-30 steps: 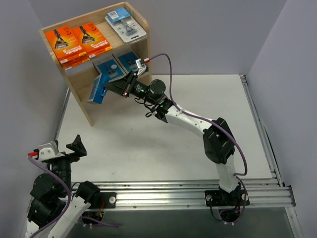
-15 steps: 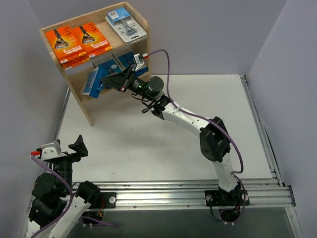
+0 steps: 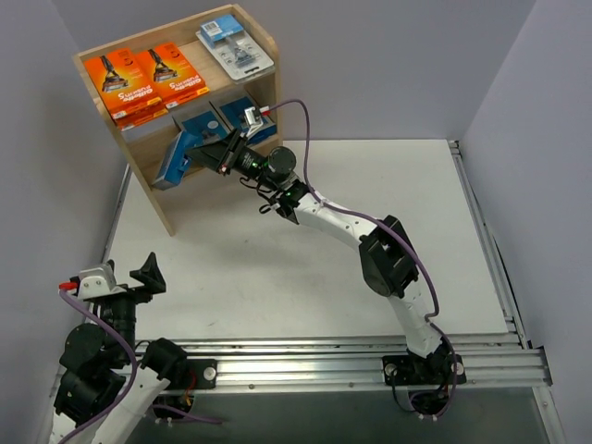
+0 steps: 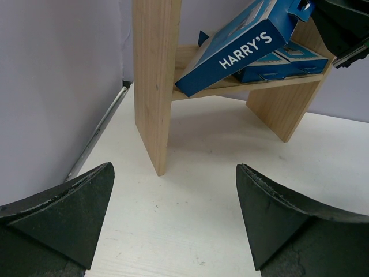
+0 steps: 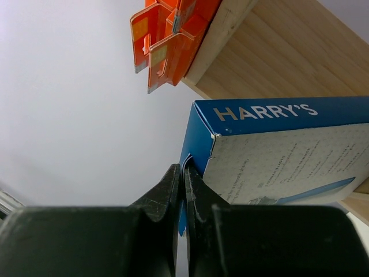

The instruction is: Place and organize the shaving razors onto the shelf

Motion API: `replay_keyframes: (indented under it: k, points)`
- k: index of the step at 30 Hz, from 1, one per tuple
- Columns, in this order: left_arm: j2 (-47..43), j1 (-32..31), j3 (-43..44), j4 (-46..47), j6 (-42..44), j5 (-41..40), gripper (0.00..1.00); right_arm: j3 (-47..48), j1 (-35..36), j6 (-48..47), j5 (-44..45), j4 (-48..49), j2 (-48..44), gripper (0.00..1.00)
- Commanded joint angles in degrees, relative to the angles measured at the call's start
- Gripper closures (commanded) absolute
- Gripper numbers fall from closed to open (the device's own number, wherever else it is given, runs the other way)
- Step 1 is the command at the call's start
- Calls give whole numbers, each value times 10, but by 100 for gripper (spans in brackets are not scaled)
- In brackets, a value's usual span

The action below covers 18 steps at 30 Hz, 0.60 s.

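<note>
A: What has the right gripper (image 5: 183,176) got?

B: Its jaws are pinched almost together on a thin edge at one end of a blue Harry's razor box (image 3: 174,159). The arm is stretched out across the table (image 3: 277,277) to the shelf (image 3: 153,190), which stands at the table's far left corner

A: And how does that box sit?

B: Tilted. The gripped end is up, and the low end is down at the front left of the lower tier, close to the left side panel. From the left wrist view its bottom corner looks to touch the board, though I can't be sure. It hangs partly out past the front edge

A: Anything else on that tier?

B: Two grey-and-blue razor boxes (image 3: 227,118) lie flat side by side toward the right side, behind the tilted one

A: The top tier?

B: Orange razor boxes (image 3: 146,76) lie stacked side by side at the left end, running out over the front rim. A clear blister pack (image 3: 236,46) with a blue header lies at the right end

A: And the left gripper (image 3: 120,277)?

B: Spread wide with nothing between its fingers, high over the near left corner of the table, well apart from the shelf and facing it
</note>
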Motion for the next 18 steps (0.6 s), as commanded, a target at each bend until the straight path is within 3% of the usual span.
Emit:
replay_keyframes:
  k: [1,18]
  points:
    - [-29,6,0,28,7,12,5,34,-2,-16,8,45,-7,100]
    - [-34,10,-2,27,8,22,5,48,-24,5,12,41,5,100]
